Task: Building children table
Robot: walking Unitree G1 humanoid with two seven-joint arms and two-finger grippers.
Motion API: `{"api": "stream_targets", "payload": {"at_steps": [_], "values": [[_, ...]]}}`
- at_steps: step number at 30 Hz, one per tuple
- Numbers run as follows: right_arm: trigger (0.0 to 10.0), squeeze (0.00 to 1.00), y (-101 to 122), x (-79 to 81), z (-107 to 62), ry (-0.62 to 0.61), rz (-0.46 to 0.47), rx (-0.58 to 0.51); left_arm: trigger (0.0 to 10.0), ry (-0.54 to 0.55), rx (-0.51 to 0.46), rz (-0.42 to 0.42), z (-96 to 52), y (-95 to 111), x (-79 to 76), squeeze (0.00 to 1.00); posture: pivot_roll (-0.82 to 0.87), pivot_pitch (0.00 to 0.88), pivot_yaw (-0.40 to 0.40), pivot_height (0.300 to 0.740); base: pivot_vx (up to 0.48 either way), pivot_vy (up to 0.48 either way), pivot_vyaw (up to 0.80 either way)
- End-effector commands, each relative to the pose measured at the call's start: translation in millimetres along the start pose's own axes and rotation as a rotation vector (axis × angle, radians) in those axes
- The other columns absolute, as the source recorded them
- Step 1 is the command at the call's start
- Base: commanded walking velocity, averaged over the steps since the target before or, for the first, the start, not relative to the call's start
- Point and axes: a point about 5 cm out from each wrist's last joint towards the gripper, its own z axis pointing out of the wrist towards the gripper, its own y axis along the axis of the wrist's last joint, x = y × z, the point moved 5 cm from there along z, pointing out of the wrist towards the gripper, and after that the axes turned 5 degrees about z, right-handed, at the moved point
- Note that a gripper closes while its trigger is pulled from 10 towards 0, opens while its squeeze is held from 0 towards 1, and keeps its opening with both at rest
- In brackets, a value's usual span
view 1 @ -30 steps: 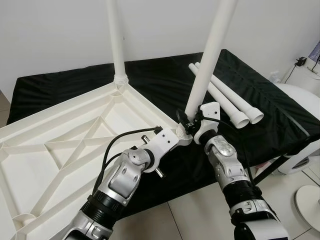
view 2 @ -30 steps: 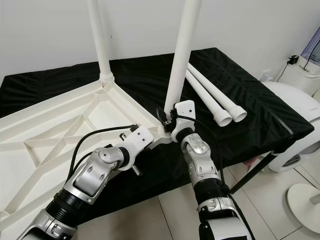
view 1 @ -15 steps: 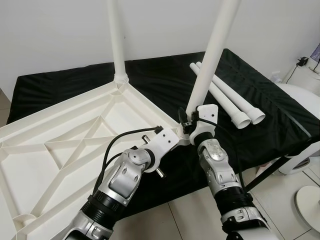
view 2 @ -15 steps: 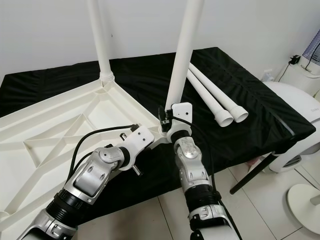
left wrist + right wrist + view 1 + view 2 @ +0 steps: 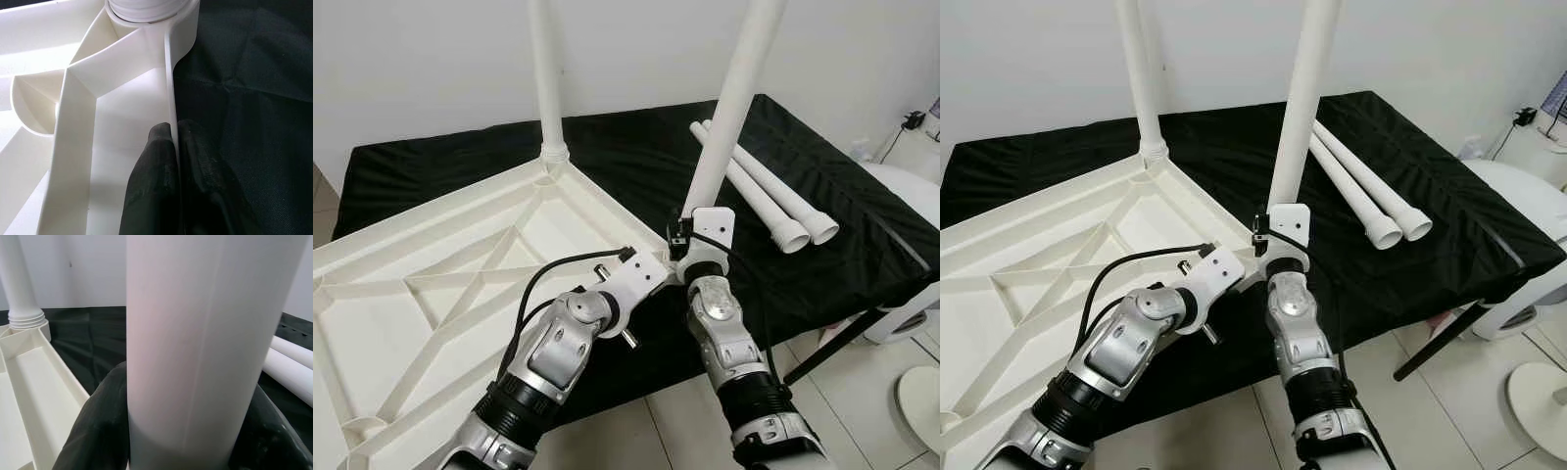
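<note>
- Across the left half of the head view, the upturned white tabletop (image 5: 460, 284) lies ribbed side up on the black cloth (image 5: 636, 166).
- Near leg (image 5: 729, 108) stands in the tabletop's corner socket, its long axis running up and slightly rightward out of the frame's top; the far leg (image 5: 546, 73) stands upright at upper centre-left.
- Two spare legs (image 5: 764, 196) lie side by side at right, threaded ends toward lower right.
- Right gripper (image 5: 176, 431) is clamped around the near leg's base.
- Left gripper (image 5: 173, 161) pinches the tabletop's rim beside the socket.
- Compared with a second ago, the right forearm has swung leftward, now nearly straight below the leg.
</note>
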Motion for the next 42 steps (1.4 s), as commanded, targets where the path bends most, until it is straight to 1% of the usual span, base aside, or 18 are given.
{"api": "stream_targets", "payload": {"at_steps": [1, 3, 7, 10, 14, 15, 16, 23, 27, 28, 30, 33, 34, 35, 36, 39, 41, 42], "values": [[10.0, 0.0, -31.9, -40.6, -9.2, -0.172, -0.07, 0.124, 10.0, 0.019, -0.063, 0.036, -5.7, 17.5, 1.9, 0.0, -0.06, 0.107, 0.0, 0.74, 0.0, 0.0, 0.0], [10.0, 0.0, -31.3, -37.2, -9.8, -0.185, -0.063, 0.118, 10.0, 0.02, -0.062, 0.035, -5.7, 17.5, 2.2, 0.0, -0.06, 0.108, 0.0, 0.74, 0.0, 0.0, 0.0], [10.0, 0.0, -29.9, -36.0, -11.1, -0.216, -0.06, 0.107, 10.0, 0.02, -0.064, 0.035, -6.3, 17.7, 2.0, 0.0, -0.06, 0.109, 0.001, 0.74, 0.0, 0.0, 0.0], [10.0, 0.0, -29.7, -31.0, -14.0, -0.227, -0.054, 0.1, 10.0, 0.022, -0.063, 0.034, -6.9, 17.2, 2.7, 0.0, -0.06, 0.109, 0.0, 0.74, 0.0, 0.0, 0.0], [10.0, 0.0, -30.1, -30.4, -15.1, -0.233, -0.048, 0.099, 10.0, 0.023, -0.062, 0.035, -7.0, 17.0, 3.0, 0.0, -0.06, 0.108, 0.001, 0.74, 0.0, 0.0, 0.0], [10.0, 0.54, -30.1, -31.3, -15.4, -0.234, -0.04, 0.099, 10.0, 0.023, -0.062, 0.034, -7.0, 16.9, 2.7, 0.0, -0.06, 0.106, 0.001, 0.74, 0.0, 0.0, 0.0], [10.0, 1.0, -30.0, -32.8, -15.3, -0.235, -0.039, 0.099, 10.0, 0.023, -0.062, 0.035, -6.9, 16.9, 2.3, 0.0, -0.06, 0.103, 0.001, 0.74, 0.0, 0.0, 0.0], [10.0, 1.0, -28.5, -36.5, -14.1, -0.217, -0.03, 0.093, 10.0, 0.019, -0.065, 0.036, -6.6, 17.4, 0.8, 0.0, -0.06, 0.1, -0.001, 0.74, 0.0, 0.0, 0.0], [10.0, 1.0, -27.3, -38.2, -13.1, -0.181, -0.029, 0.086, 10.0, 0.016, -0.065, 0.036, -6.5, 17.8, -0.3, 0.0, -0.06, 0.096, -0.002, 0.74, 0.0, 0.0, 0.0], [10.0, 1.0, -27.2, -36.7, -12.4, -0.153, -0.022, 0.086, 10.0, 0.015, -0.065, 0.036, -6.5, 17.7, -0.7, 0.0, -0.06, 0.094, -0.003, 0.74, 0.0, 0.0, 0.0], [10.0, 1.0, -27.2, -36.7, -12.4, -0.153, -0.022, 0.086, 10.0, 0.015, -0.065, 0.036, -6.5, 17.7, -0.7, 0.0, -0.06, 0.094, -0.003, 0.74, 0.0, 0.0, 0.0], [10.0, 1.0, -29.5, -30.2, -11.1, -0.048, 0.01, 0.105, 10.0, 0.014, -0.065, 0.037, -6.6, 17.6, -1.8, 0.0, -0.06, 0.088, -0.003, 0.74, 0.0, 0.0, 0.0], [10.0, 1.0, -29.5, -30.2, -11.1, -0.048, 0.01, 0.105, 10.0, 0.014, -0.065, 0.037, -6.6, 17.6, -1.8, 0.0, -0.06, 0.088, -0.003, 0.74, 0.0, 0.0, 0.0], [10.0, 1.0, -30.4, -28.3, -10.7, -0.002, 0.023, 0.113, 10.0, 0.014, -0.066, 0.037, -6.5, 17.7, -2.2, 0.0, -0.06, 0.086, -0.004, 0.74, 0.0, 0.0, 0.0], [10.0, 1.0, -31.0, -28.4, -10.6, 0.031, 0.033, 0.118, 10.0, 0.014, -0.067, 0.037, -6.4, 17.8, -2.4, 0.0, -0.07, 0.083, -0.004, 0.74, 0.0, 0.0, 0.0], [10.0, 1.0, -30.3, -29.9, -10.3, 0.046, 0.034, 0.115, 10.0, 0.013, -0.067, 0.037, -6.4, 17.9, -2.6, 0.0, -0.07, 0.083, -0.004, 0.74, 0.0, 0.0, 0.0], [10.0, 1.0, -31.1, -31.4, -9.8, 0.079, 0.043, 0.124, 10.0, 0.012, -0.068, 0.037, -6.1, 18.0, -2.9, 0.0, -0.07, 0.082, -0.007, 0.74, 0.0, 0.0, 0.0], [10.0, 1.0, -30.0, -33.3, -9.0, 0.115, 0.049, 0.127, 10.0, 0.011, -0.068, 0.038, -6.0, 18.0, -3.2, 0.0, -0.07, 0.081, -0.007, 0.74, 0.0, 0.0, 0.0]]}}
